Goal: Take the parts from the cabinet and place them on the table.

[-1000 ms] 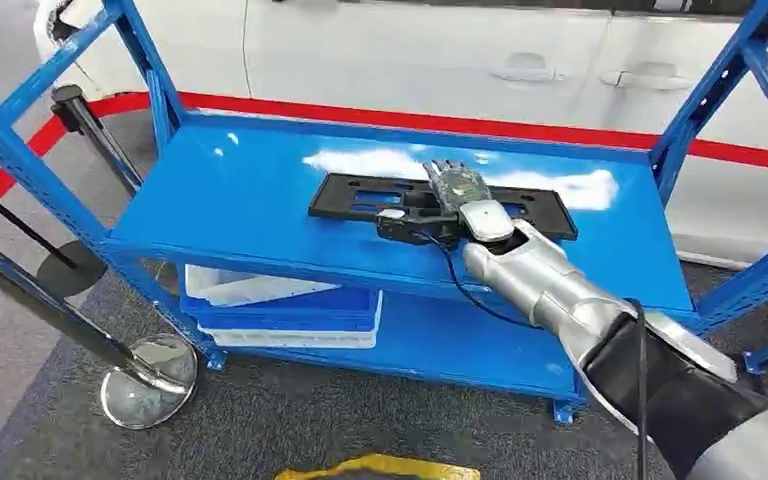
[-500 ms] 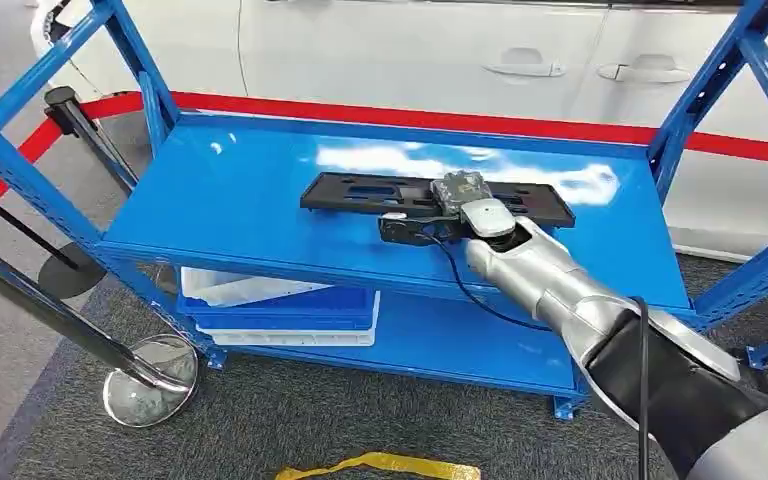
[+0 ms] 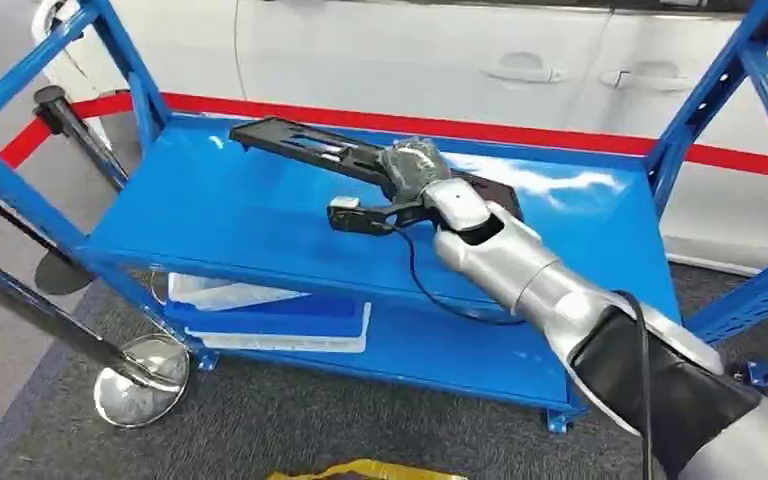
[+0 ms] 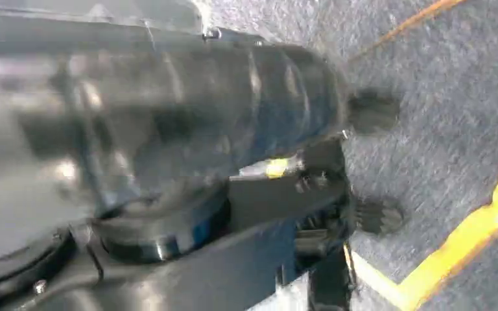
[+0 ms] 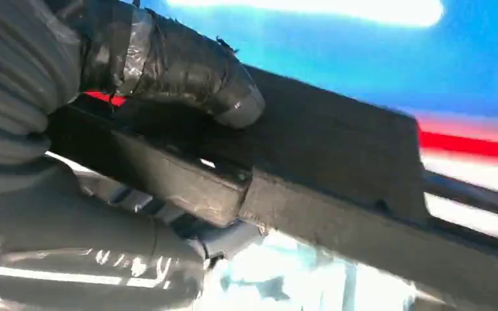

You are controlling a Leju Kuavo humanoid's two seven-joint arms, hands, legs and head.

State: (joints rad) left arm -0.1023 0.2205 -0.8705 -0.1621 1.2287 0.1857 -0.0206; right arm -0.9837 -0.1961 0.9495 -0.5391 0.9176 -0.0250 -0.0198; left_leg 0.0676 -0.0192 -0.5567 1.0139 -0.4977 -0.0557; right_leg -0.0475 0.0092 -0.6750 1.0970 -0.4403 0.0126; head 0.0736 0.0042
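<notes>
Right hand point(image 3: 415, 172) is gripping the black part point(image 3: 300, 142): fingers point(image 5: 168, 61) are wrapping over its top edge, thumb pressing from beneath. The part is hanging tilted above the cabinet point(image 3: 250, 215) top shelf, one end raised toward the cabinet's far-left corner, the other end sticking out to the right of the hand. Left hand: hanging empty above the carpet.

Cabinet is blue with a glossy top shelf; white-and-blue trays point(image 3: 270, 315) are lying on its lower shelf. A white car point(image 3: 460, 60) is standing behind the cabinet. A stanchion point(image 3: 140, 385) is standing left of the cabinet, on grey carpet point(image 3: 310, 420).
</notes>
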